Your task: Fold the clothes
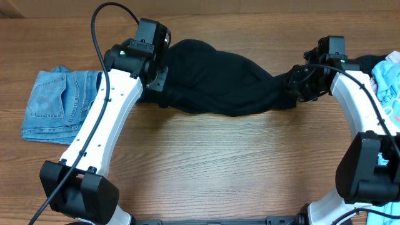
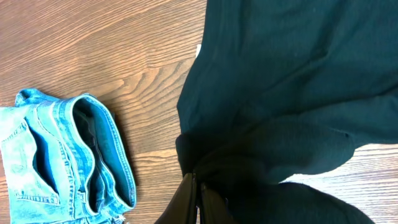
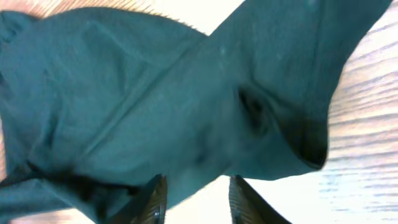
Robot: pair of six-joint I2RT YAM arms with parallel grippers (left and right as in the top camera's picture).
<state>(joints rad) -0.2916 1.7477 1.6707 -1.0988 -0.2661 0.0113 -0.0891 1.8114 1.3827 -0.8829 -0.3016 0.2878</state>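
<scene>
Tool on left (image 2: 196, 190) pinched shut on black garment (image 2: 292, 81); tool on right (image 3: 199, 186) partly open at garment's edge.

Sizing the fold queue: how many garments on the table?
3: black garment mid-table, folded denim piece at left, pale-blue printed piece at the right edge. Others may be hidden under the right arm.

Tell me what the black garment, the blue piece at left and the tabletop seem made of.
Black garment: soft matte knit, perhaps cotton jersey; it drapes in loose folds without sheen.
Blue piece: faded denim, shown by pale stitched seams and a pocket.
Tabletop: smooth wood-grain surface; solid wood or laminate cannot be told.
</scene>
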